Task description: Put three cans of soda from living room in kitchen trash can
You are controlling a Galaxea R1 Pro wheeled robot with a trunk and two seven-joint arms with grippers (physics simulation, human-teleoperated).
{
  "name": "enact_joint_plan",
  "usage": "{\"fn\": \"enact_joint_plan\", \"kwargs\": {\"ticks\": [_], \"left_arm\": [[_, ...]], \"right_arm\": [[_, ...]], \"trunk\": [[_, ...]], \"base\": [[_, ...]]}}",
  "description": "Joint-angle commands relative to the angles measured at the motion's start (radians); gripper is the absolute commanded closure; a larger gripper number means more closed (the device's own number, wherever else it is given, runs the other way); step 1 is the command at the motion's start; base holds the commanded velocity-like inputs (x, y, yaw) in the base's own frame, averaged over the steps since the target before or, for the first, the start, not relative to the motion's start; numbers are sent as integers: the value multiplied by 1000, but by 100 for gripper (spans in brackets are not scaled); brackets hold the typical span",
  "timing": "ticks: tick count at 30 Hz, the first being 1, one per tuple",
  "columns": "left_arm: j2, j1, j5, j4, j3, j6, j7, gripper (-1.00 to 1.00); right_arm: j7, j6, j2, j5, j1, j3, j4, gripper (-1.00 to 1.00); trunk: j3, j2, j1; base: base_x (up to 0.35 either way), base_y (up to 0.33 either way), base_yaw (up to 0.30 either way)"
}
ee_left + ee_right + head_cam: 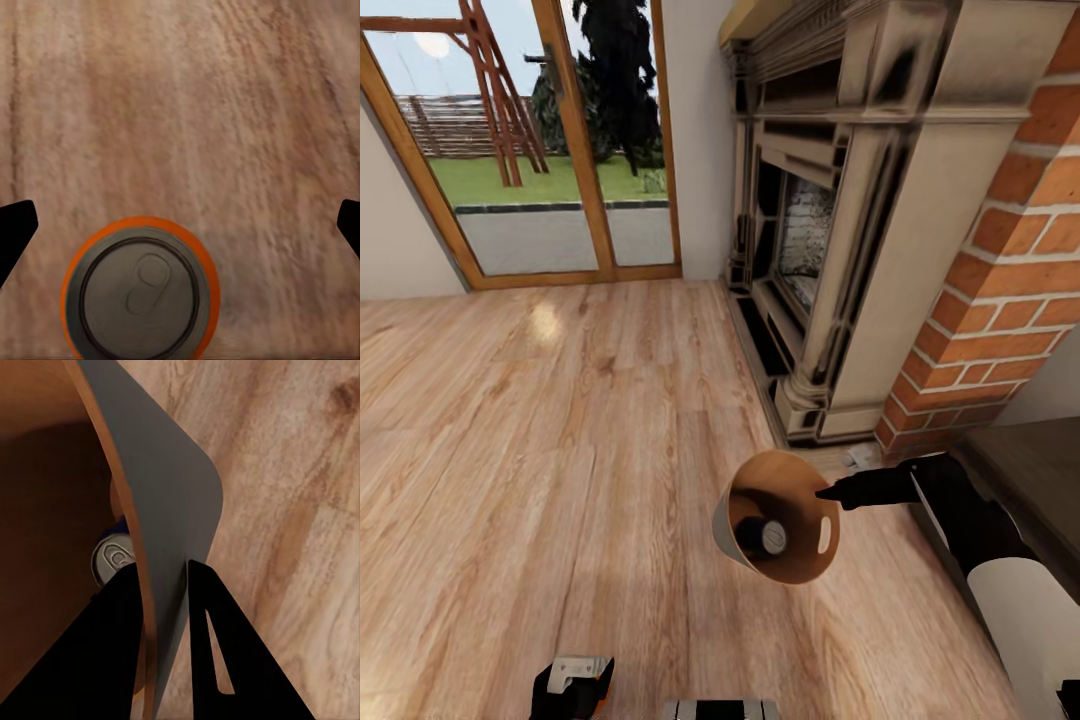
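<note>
Bin [785, 515] is gripped at its rim by the right hand [161, 577]; orange can [140, 289] is seen upright between the open left hand's fingers [15, 229], nearest it.

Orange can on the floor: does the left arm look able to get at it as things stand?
Probably yes. The orange can stands upright on bare wood floor beneath the open left tool, with nothing between them.

No readable text, label or number shows anywhere.
</note>
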State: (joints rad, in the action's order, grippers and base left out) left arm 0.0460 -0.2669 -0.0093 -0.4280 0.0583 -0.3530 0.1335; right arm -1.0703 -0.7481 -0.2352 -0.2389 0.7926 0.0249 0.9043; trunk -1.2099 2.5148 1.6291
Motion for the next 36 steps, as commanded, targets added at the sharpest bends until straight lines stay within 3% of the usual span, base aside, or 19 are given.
{"fn": "enact_joint_plan", "kwargs": {"ticks": [1,12,19,36], "left_arm": [[0,0,0,0,0,0,0,-100],[0,0,1,-1,0,0,0,-100],[2,0,3,-1,1,0,0,-100],[1,0,3,-2,0,1,-2,-100]], "right_arm": [[-5,-11,0,18,1,-1,1,100],[-5,-11,0,17,0,0,1,100],[-5,-11,2,17,0,0,1,100],[-5,-11,0,18,-1,-1,1,100]], "trunk": [[-4,0,0],[-8,1,1],[-35,2,4],[-35,2,4]], "base": [[0,0,0],[0,0,0],[0,0,0],[0,54,0]]}}
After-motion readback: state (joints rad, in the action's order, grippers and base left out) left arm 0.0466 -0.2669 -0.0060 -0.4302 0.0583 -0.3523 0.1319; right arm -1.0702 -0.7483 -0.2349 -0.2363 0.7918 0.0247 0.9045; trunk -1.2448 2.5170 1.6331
